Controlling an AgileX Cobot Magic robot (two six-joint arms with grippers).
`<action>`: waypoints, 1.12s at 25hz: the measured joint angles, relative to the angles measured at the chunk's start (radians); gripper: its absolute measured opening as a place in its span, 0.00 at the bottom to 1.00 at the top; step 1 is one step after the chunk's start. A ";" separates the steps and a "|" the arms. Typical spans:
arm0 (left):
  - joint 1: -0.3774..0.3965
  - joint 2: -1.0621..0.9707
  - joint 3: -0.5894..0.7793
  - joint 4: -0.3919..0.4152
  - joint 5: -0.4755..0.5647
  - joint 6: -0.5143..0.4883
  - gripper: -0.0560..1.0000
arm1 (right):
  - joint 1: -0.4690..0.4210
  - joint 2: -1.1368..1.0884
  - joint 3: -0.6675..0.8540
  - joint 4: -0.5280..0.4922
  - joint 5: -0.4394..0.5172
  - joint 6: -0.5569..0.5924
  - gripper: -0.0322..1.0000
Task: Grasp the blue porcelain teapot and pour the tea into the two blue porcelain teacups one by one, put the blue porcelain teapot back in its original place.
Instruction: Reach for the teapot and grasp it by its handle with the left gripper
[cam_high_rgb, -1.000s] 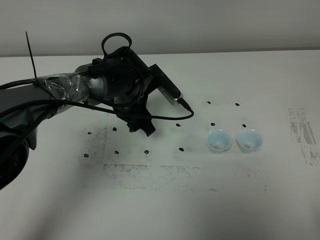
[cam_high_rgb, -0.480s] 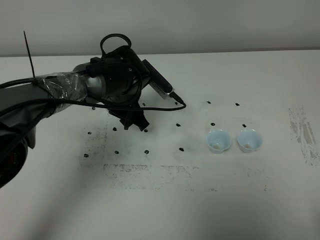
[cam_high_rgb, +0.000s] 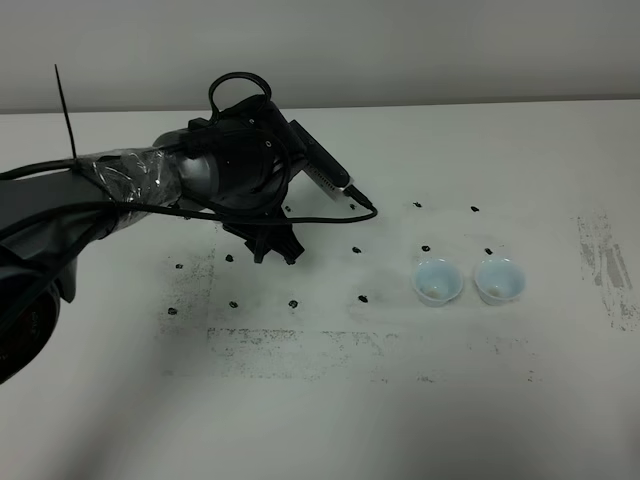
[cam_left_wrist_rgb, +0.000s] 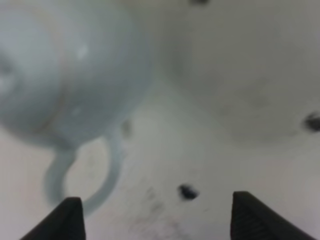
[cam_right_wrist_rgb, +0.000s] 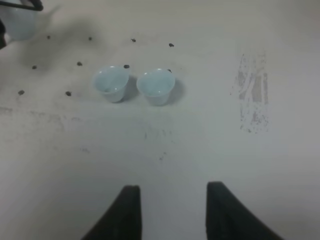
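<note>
The blue porcelain teapot is in the upper left of the left wrist view, blurred and close, with its loop handle turned towards my left gripper. That gripper is open and empty; one fingertip is beside the handle. In the exterior high view my left gripper points down at the table and the arm hides the teapot. The two blue porcelain teacups stand side by side to the right. The right wrist view shows both cups, a bit of the teapot, and my right gripper, open and empty.
The white table carries small black marks and scuffed grey patches. A black cable loops off the left wrist. The back wall runs along the table's far edge. The right arm is out of the exterior high view.
My left gripper has drawn back a little to the left and away from the cups, and its wrist has turned slightly. The cups have not moved.
</note>
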 joint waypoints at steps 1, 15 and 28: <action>-0.007 0.000 0.000 -0.018 -0.018 0.022 0.61 | 0.000 0.000 0.000 0.000 0.000 0.000 0.32; 0.030 0.051 0.005 -0.050 -0.057 0.139 0.61 | 0.000 0.000 0.000 0.000 0.000 0.000 0.32; 0.031 0.051 0.011 -0.034 -0.024 0.109 0.61 | 0.000 0.000 0.000 0.000 0.000 0.000 0.32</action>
